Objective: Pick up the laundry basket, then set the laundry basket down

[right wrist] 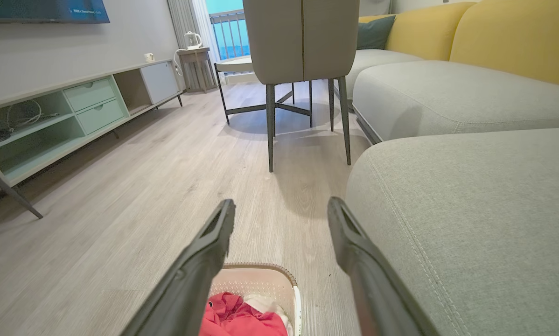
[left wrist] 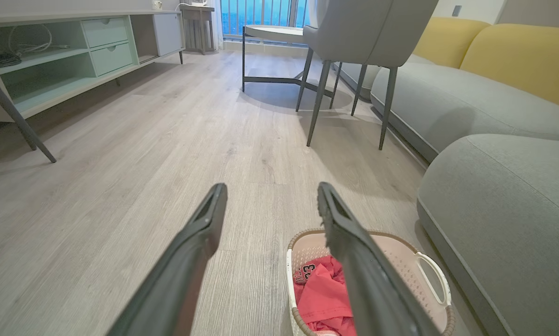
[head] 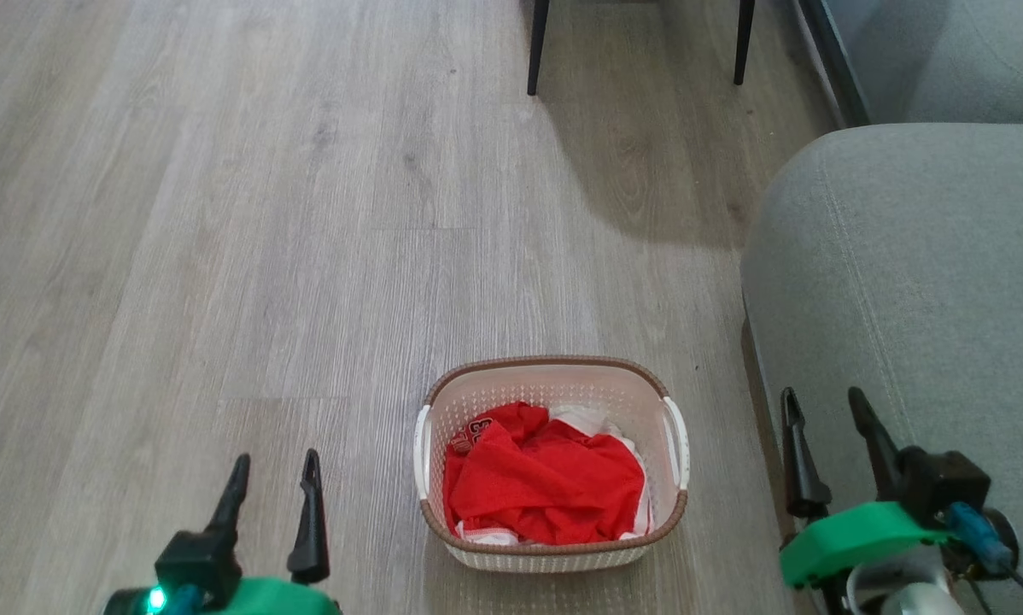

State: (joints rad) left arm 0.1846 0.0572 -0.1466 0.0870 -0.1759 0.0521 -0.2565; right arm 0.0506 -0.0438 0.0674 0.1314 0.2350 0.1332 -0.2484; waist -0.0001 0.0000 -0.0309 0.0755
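The laundry basket (head: 552, 382), cream-white with a brown rim and white side handles, stands on the wood floor with red clothing inside. My left gripper (head: 275, 465) hovers open to its left, apart from it. To the basket's right, my right gripper (head: 821, 401) is open beside the sofa, touching nothing. In the left wrist view the basket (left wrist: 401, 252) sits low right, partly behind my open left gripper (left wrist: 270, 191). In the right wrist view the basket (right wrist: 261, 280) shows at the bottom under my open right gripper (right wrist: 282, 207).
A grey sofa (head: 913, 282) fills the right side, close to the basket and my right arm. A chair's dark legs (head: 537, 43) stand ahead. A low TV cabinet (left wrist: 74, 60) lines the far left wall. Bare wood floor (head: 221, 256) stretches left and ahead.
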